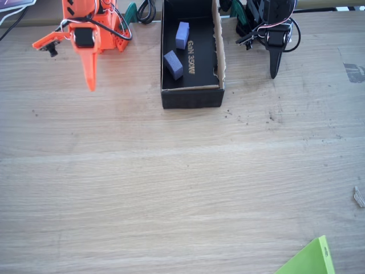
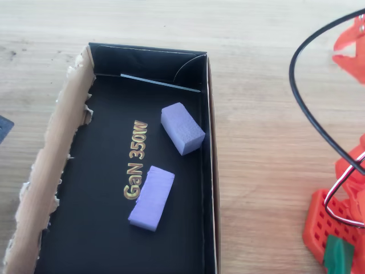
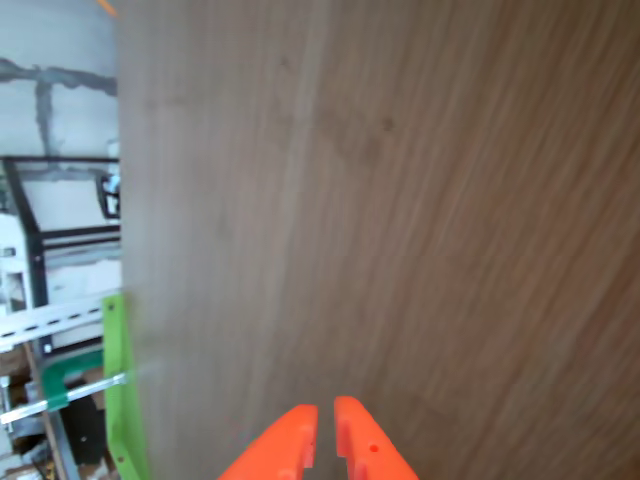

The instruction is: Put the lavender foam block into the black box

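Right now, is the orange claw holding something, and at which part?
Nothing is held. The claw is shut and empty over bare table.

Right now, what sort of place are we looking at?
Probably a hobby robotics workbench: a wooden table with an orange arm's pincer, a black box holding two lavender foam blocks, and metal shelving at the edge.

A: Illumination status?
B: Bright, even daylight in the fixed and overhead views. The worktop [image 1: 182, 188] appears pale and slightly washed out; shadows are short and soft.
A: Sharpness?
B: Overhead view is crisp. Wrist view is motion-blurred across the wood grain, with an overexposed background at upper left.
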`<state>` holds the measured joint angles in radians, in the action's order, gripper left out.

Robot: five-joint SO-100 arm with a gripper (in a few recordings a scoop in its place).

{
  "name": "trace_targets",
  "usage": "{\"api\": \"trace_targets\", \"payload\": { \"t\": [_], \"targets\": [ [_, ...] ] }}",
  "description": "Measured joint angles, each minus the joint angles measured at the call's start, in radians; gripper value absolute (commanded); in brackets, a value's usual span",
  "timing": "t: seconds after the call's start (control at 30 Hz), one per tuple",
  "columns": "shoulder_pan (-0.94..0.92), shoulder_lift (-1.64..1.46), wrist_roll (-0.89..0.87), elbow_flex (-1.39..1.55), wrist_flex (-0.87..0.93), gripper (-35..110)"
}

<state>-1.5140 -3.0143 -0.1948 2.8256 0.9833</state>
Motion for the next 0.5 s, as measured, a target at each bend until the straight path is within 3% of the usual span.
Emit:
{"api": "trace_targets", "payload": {
  "t": [0.5],
  "targets": [
    [-0.021, -0.014, -0.075, 0.025, 0.265, 0]
  ]
}}
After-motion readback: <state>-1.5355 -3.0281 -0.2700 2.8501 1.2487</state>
